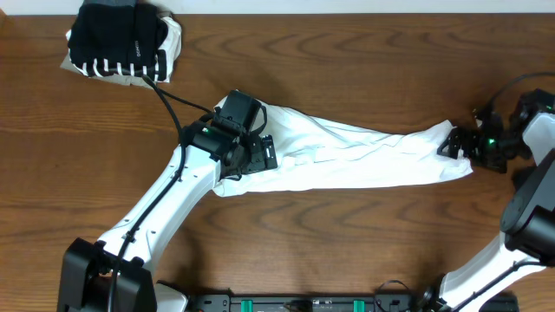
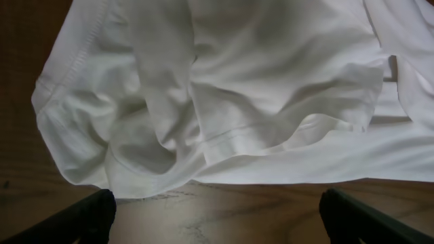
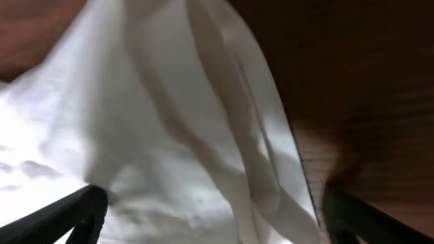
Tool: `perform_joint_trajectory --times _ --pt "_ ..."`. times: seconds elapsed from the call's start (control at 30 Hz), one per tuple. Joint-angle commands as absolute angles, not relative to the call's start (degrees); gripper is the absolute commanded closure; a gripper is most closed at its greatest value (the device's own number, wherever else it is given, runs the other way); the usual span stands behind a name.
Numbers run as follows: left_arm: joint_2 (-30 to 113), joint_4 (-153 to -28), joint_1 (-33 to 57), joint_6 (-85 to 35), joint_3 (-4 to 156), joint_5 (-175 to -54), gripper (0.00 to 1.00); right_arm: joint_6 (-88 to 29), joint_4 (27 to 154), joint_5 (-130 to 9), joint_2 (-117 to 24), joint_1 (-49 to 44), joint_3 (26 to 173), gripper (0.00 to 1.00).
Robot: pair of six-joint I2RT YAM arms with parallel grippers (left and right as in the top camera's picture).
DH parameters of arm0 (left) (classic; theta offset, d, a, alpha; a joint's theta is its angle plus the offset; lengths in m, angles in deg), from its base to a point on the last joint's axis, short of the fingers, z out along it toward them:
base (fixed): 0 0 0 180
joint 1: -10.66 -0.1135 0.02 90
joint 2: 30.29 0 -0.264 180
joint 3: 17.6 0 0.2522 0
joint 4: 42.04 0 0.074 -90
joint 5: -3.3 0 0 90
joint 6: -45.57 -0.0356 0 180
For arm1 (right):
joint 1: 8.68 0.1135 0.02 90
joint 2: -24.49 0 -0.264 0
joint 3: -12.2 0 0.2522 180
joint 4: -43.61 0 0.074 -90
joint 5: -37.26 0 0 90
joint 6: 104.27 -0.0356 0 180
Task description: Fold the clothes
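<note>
One surface (image 1: 347,69) is seen from overhead, crossed by a white T-shirt (image 1: 364,156) in a long band. A folded black-and-striped pile (image 1: 121,39) is set at its far left corner. The left gripper (image 1: 263,154) and right gripper (image 1: 454,144) are held wide open at the shirt's ends; hem stitching is shown only by the left wrist view.

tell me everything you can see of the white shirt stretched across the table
The white shirt is soft, thin knit cloth, bunched into a long wrinkled band lying flat across the wooden table. Stitched hems show at its left end. The left gripper sits over that end and the right gripper at the other, both with jaws open, gripping nothing. No print is visible.
</note>
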State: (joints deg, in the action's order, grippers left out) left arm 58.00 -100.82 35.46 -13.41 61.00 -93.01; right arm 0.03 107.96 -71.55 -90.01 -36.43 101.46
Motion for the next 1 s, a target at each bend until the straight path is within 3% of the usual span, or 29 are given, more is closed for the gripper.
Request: perform_joint_trajectory --times 0.0,0.2,0.33,0.4,0.57,0.63,0.7,0.73,0.97 --pt "57.7 -101.43 35.37 -13.91 60.14 -94.02 0.02 0.84 108.26 -73.65 -92.8 -37.22 100.92 0.01" --pt "57.7 -101.65 35.37 -13.74 60.14 -94.02 0.02 1.96 109.47 -77.23 -94.47 -37.11 100.5 0.04" --pt "57.7 -101.65 35.37 -13.74 60.14 -94.02 0.02 2.07 109.88 -79.46 -94.47 -37.11 100.37 0.2" --pt "57.7 -101.63 35.37 -13.74 60.14 -94.02 0.02 2.0 110.17 -80.46 -94.47 -37.11 100.35 0.35" --pt "57.7 -101.63 35.37 -13.74 60.14 -94.02 0.02 -0.14 110.52 -80.51 -94.47 -37.11 100.37 0.43" --pt "57.7 -101.65 35.37 -13.74 60.14 -94.02 0.02 -0.14 110.52 -80.64 -94.47 -37.11 100.37 0.58" --pt "57.7 -101.84 35.37 -13.74 60.14 -94.02 0.02 -1.26 110.23 -80.44 -94.44 -37.13 100.44 0.91" --pt "57.7 -101.91 35.37 -13.74 60.14 -94.02 0.02 -2.2 109.99 -80.42 -94.44 -37.24 100.59 0.95" --pt "57.7 -102.24 35.37 -13.74 60.14 -94.02 0.02 -6.02 111.67 -78.37 -94.44 -38.13 105.64 0.99"
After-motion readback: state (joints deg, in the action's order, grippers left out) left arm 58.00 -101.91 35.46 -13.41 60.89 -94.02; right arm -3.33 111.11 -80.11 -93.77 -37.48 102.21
